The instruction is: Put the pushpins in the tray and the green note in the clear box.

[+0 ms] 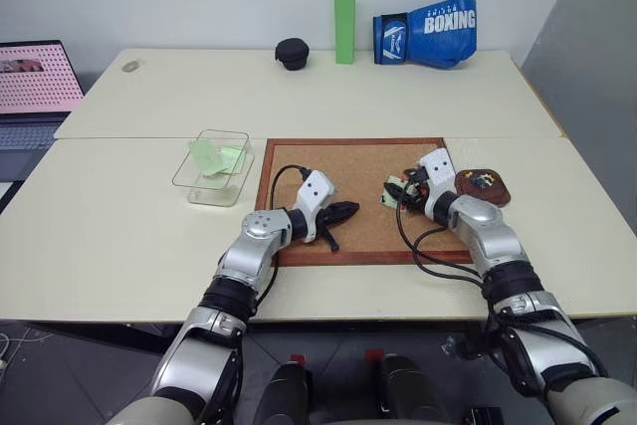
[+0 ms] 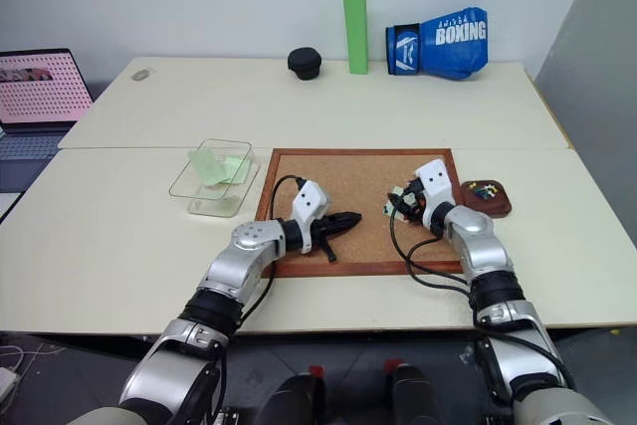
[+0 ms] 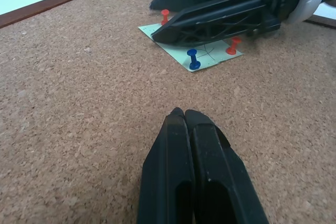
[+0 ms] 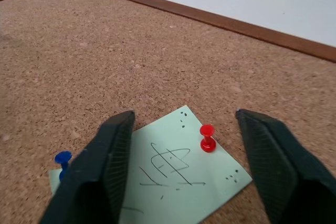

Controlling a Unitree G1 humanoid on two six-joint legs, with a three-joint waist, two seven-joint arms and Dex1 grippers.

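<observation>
The right gripper is held open astride a red-headed pushpin stuck in the pale green paper note. The left gripper is kept clenched, empty, over the wood-framed cork board.

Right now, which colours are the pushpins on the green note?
Two red and one blue pushpin, clearest in the left wrist view.
</observation>
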